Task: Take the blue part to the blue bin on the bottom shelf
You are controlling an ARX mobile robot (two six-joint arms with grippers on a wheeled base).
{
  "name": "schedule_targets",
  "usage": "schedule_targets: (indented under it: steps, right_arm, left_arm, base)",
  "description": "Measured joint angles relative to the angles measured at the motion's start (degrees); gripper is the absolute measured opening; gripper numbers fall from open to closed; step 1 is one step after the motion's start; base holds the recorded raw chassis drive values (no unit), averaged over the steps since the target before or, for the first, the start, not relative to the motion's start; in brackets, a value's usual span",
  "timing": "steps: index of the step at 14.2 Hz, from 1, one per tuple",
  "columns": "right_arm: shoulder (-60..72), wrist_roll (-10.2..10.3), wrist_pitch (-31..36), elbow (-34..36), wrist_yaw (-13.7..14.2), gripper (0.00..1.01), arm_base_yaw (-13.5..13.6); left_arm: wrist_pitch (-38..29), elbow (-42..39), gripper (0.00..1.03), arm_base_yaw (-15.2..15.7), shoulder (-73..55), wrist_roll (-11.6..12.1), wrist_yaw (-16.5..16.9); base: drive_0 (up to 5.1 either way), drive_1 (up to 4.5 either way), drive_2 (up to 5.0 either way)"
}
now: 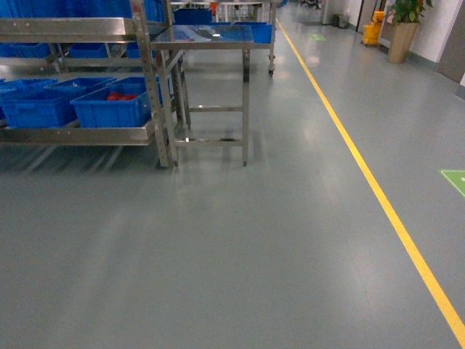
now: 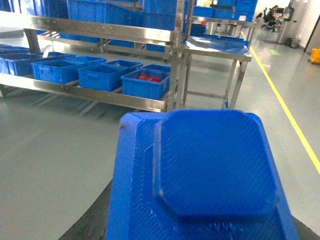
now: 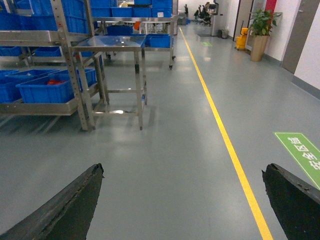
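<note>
The blue part (image 2: 210, 165), a flat moulded piece with a raised octagonal face, fills the lower half of the left wrist view. My left gripper (image 2: 200, 225) is shut on it, and one dark finger (image 2: 92, 222) shows at its left edge. The bottom shelf (image 1: 80, 134) runs along the left, and several blue bins (image 1: 109, 109) stand on it. The nearest bin (image 2: 145, 84) holds red pieces. My right gripper (image 3: 182, 200) hangs open over bare floor, its fingers (image 3: 70, 205) wide apart. Neither gripper appears in the head view.
A small steel table (image 1: 207, 36) on thin legs stands just right of the rack's perforated post (image 1: 154, 87). A yellow floor line (image 1: 378, 189) runs down the aisle on the right. A green floor mark (image 1: 454, 178), a potted plant (image 1: 405, 29) and a yellow mop bucket (image 1: 372, 30) lie beyond it.
</note>
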State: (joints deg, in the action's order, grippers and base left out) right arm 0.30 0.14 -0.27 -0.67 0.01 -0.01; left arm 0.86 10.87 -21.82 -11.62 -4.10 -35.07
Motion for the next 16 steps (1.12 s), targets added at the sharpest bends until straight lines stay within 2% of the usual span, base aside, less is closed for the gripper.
schedule_targets:
  steps: [16]
  right_arm:
    - [0.0, 0.0, -0.04, 0.0, 0.0, 0.98, 0.0]
  left_arm:
    - [-0.28, 0.0, 0.43, -0.04, 0.07, -0.02, 0.07]
  base:
    - [0.0, 4.02, -4.1]
